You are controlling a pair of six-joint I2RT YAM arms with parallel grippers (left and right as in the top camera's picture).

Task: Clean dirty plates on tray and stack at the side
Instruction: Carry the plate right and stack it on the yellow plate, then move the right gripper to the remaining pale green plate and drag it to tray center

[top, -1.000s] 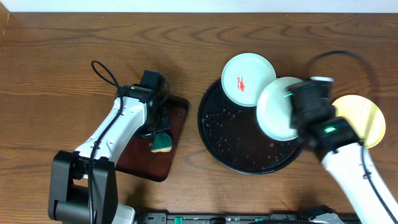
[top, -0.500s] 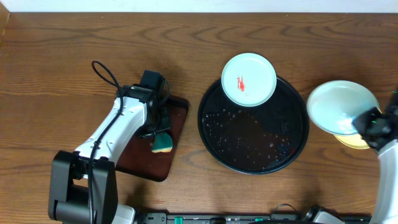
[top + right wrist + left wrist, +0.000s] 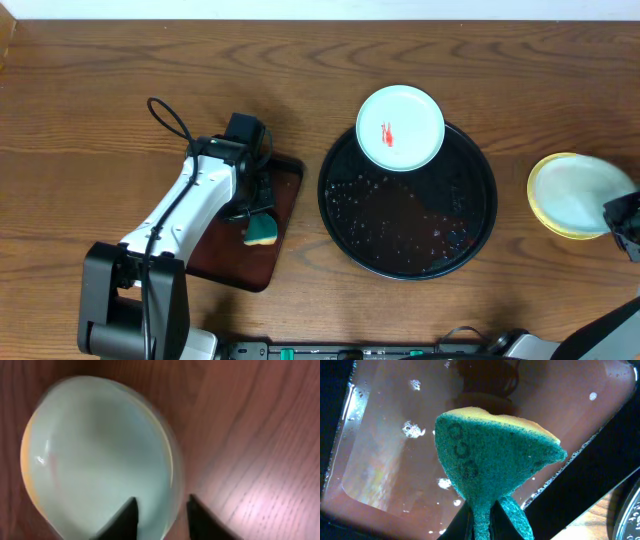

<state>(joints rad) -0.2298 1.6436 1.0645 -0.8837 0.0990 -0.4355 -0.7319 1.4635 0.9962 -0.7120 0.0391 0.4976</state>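
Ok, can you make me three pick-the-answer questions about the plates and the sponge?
1. Where is the plate with the red smear?
A. On the far rim of the round black tray
B. On the brown tray
C. On top of another plate

2. What colour is the plate under the mint plate at the right?
A. Red
B. Yellow
C. Black

3. What is the left gripper doing?
A. Holding a plate
B. Open and empty
C. Pinching a green-and-yellow sponge

Answers:
1. A, since the overhead view shows it overlapping the black tray's far edge.
2. B, since the yellow plate peeks out around the mint one.
3. C, since the left wrist view shows the fingers closed on the sponge's lower tip.
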